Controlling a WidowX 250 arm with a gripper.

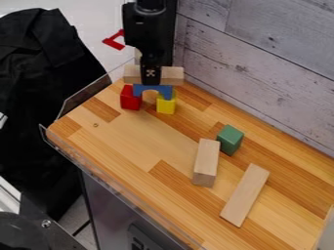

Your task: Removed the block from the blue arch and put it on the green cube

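Between eleven and twelve o'clock, the gripper [151,78] hides the middle of a pale, oblong block [173,75]; whether the jaws are clamped or apart, I cannot tell.

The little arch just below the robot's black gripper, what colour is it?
The arch is plain blue, seen best in the camera view.
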